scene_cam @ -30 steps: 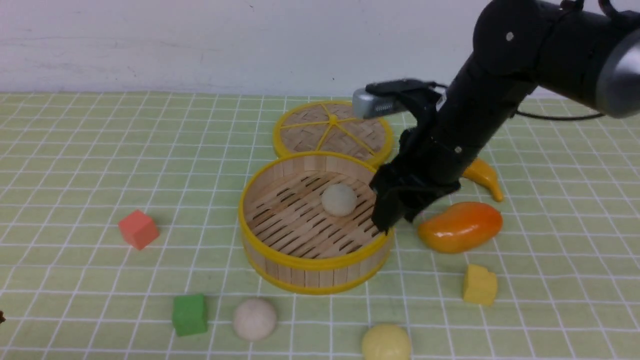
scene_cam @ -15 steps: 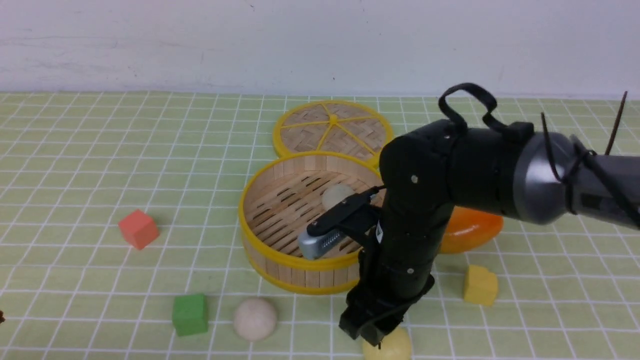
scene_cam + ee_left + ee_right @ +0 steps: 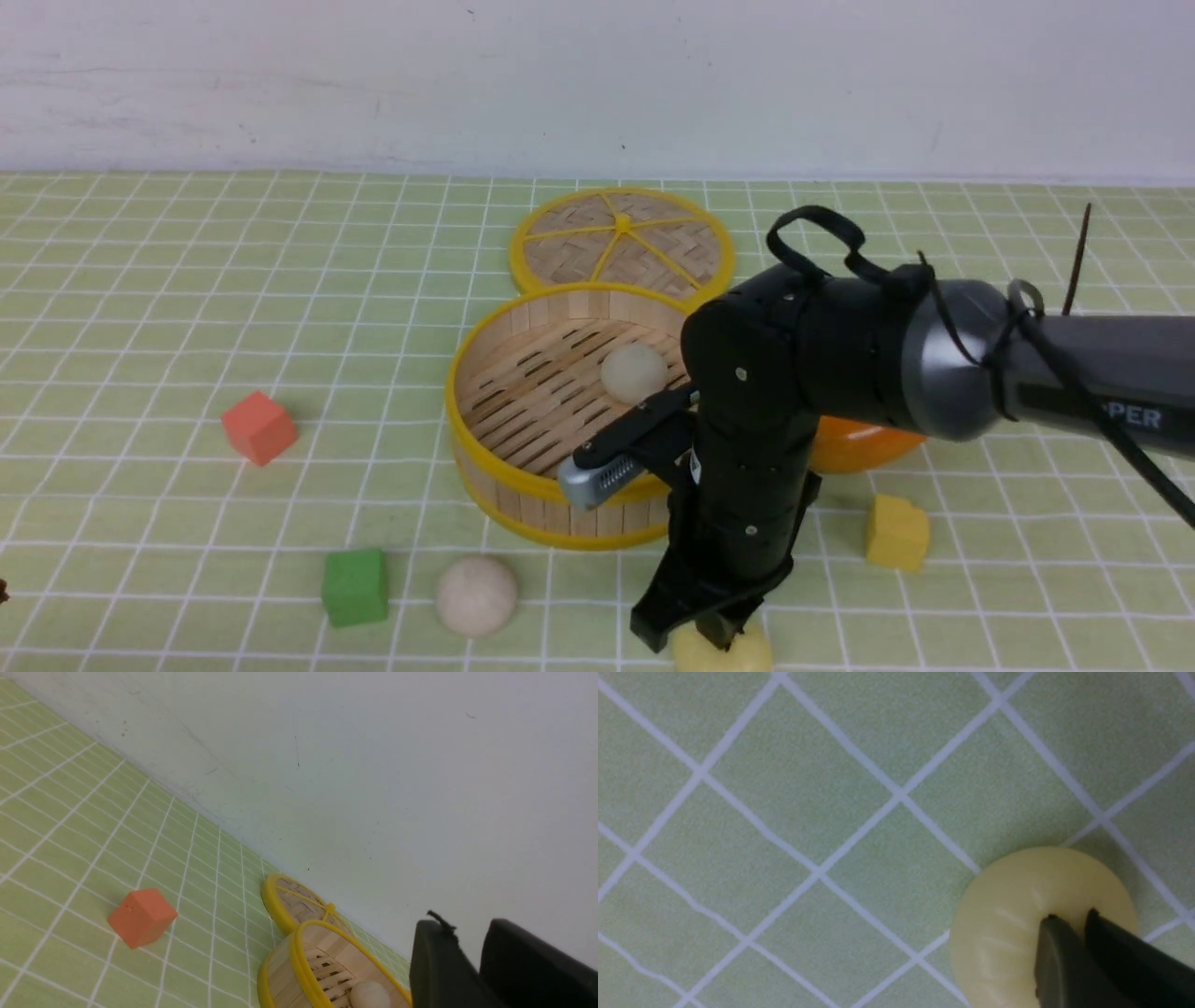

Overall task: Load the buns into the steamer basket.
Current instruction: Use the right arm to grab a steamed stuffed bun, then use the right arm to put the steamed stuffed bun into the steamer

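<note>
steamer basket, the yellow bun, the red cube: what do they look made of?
Steamer basket: looks like bamboo or light wood slats, matte, with glossy yellow rims that could be plastic or painted.
Yellow bun: soft, smooth, dough-like, possibly foam or clay; its top puckers where the right end effector pinches in.
Red cube: flat matte faces with crisp edges, probably painted wood or foam; can't tell which.

Open table lies between red cube (image 3: 259, 427) and steamer basket (image 3: 485, 471); mango (image 3: 854, 443) seemingly crowds its right.
</note>
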